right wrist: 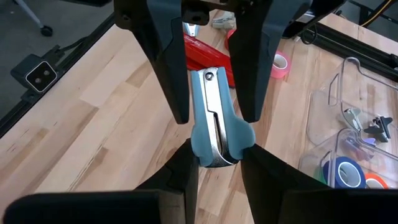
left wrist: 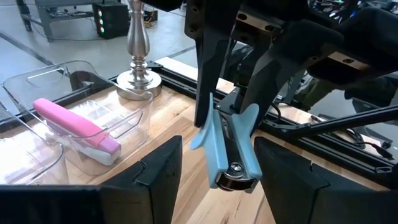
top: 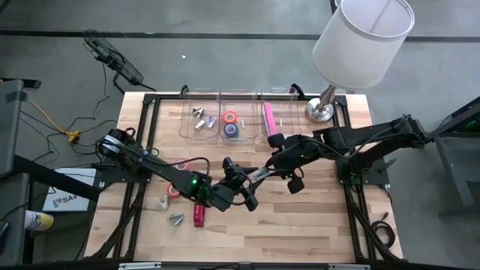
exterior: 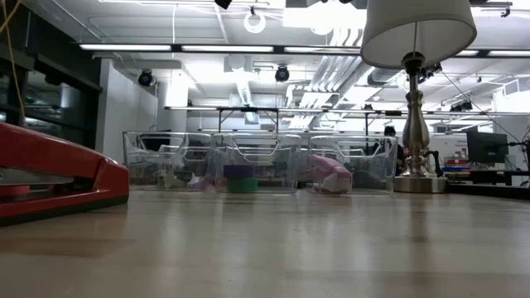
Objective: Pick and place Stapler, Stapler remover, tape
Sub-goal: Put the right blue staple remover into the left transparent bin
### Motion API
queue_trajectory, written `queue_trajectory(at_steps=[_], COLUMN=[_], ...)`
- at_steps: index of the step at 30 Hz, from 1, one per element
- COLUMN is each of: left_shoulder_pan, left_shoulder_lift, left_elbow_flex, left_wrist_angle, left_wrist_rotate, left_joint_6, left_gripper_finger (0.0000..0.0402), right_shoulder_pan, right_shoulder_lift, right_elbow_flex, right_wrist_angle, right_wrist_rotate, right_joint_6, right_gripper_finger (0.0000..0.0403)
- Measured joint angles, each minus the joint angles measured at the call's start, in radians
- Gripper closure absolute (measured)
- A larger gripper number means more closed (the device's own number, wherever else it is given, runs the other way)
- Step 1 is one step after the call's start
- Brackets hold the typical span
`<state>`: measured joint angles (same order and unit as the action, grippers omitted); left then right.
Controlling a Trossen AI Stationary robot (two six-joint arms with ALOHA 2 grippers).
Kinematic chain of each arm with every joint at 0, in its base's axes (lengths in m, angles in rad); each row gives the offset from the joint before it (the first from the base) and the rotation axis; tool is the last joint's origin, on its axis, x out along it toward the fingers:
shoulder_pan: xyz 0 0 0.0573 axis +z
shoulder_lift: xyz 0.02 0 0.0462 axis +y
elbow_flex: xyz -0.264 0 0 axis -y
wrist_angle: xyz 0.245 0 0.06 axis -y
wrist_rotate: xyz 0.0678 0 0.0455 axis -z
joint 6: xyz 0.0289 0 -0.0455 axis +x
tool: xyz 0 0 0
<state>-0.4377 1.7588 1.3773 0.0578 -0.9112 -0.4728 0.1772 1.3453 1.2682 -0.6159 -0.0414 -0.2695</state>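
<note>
While your right gripper [right wrist: 214,158] clenches the blue staple remover [right wrist: 214,127] at mid-frame of the high view, your left gripper [left wrist: 217,162] stands released around its other end, above the table [top: 315,217].

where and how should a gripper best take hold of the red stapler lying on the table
Grip the red stapler across its narrow body near the middle, coming straight down from above. It lies flat and alone on the wood, its length running toward the table's front edge, so the fingers should likely close on its two long sides.
</note>
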Motion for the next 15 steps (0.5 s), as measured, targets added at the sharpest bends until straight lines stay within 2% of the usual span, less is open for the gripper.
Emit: queue_trajectory(at_steps=[7,15], left_shoulder_pan=[0.0,0.0], left_shoulder_lift=[0.0,0.0], left_elbow_flex=[0.0,0.0], left_wrist_angle=[0.0,-0.001], left_wrist_rotate=[0.0,0.012], left_joint_6=[-0.002,-0.002], left_gripper_finger=[0.0216,0.0298], right_shoulder_pan=[0.0,0.0], right_shoulder_lift=[0.0,0.0], right_elbow_flex=[0.0,0.0], right_wrist_angle=[0.0,-0.001], right_wrist_rotate=[0.0,0.0], right_joint_6=[0.0,0.003], right_gripper_finger=[0.0313,0.0313])
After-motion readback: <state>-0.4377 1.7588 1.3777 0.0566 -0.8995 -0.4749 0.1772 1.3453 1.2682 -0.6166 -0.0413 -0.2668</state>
